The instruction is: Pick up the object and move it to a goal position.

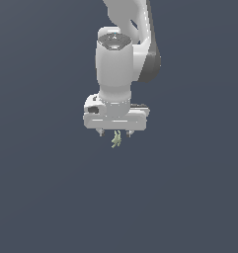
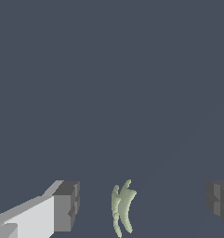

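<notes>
Gripper (image 1: pixel 115 132) points straight down, jaws spread wide and holding nothing. In the wrist view the two fingers (image 2: pixel 67 204) stand well apart, with clear gaps on either side of the object (image 2: pixel 122 209).

Object: tiny pale yellowish-green, curved, leaf-like prongs. It lies between the fingertips, roughly centred in the opening, touching neither pad. In the exterior view it shows just below the fingertips (image 1: pixel 115 140), so it sits at or slightly under tip level.

Long axis: in the wrist view the prongs run roughly across the line joining the two fingers. Judgement: closing should bear on the narrow width, which suits a pinch, though a short further descent may be needed first.

Hard to make out:
- No surface edge, shadow or texture is visible in either view, so whether the object rests on a floor cannot be told.
- One finger is cut off at the edge of the wrist view.
- No goal marker shows in either view.
- The object's fine shape is too small to resolve in the exterior view.
</notes>
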Available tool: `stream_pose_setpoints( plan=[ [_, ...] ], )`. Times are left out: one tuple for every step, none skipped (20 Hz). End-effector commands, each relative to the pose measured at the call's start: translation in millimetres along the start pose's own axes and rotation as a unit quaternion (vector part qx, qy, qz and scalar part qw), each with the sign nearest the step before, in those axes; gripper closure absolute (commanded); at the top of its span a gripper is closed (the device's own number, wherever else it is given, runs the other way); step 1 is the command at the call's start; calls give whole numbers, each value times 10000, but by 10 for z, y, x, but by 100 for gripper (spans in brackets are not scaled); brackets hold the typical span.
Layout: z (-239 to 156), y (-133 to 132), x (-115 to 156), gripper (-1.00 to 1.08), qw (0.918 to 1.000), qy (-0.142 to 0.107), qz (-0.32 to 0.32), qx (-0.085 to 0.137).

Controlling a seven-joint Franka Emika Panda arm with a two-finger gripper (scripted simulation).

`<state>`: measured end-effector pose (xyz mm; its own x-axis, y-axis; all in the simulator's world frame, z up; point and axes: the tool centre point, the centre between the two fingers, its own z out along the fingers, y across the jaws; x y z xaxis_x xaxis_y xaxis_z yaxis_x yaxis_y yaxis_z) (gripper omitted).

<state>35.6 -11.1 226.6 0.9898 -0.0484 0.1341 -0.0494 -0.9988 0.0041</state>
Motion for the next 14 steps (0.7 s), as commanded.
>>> stream_pose_setpoints(
  plan=[
    [0,0,0,-92,10000,0,0,0],
    [1,-1,0,-92,10000,0,0,0],
    [1,2,-2,-92,10000,3,4,-1],
    [2,4,-5,-92,10000,7,9,-1],
    [3,7,-9,-92,10000,12,16,-3],
    [4,11,-14,-92,10000,19,24,-4],
    [5,14,-18,-92,10000,25,32,-5],
    [6,17,-22,-92,10000,30,38,-6],
    [7,19,-24,-92,10000,33,42,-7],
    [9,17,-25,-92,10000,33,42,-7],
    [9,17,-25,-92,10000,33,42,-7],
    [6,19,-24,-92,10000,33,42,-7],
    [6,19,-24,-92,10000,33,42,-7],
    [14,18,-28,-92,10000,29,45,-6]
  ],
)
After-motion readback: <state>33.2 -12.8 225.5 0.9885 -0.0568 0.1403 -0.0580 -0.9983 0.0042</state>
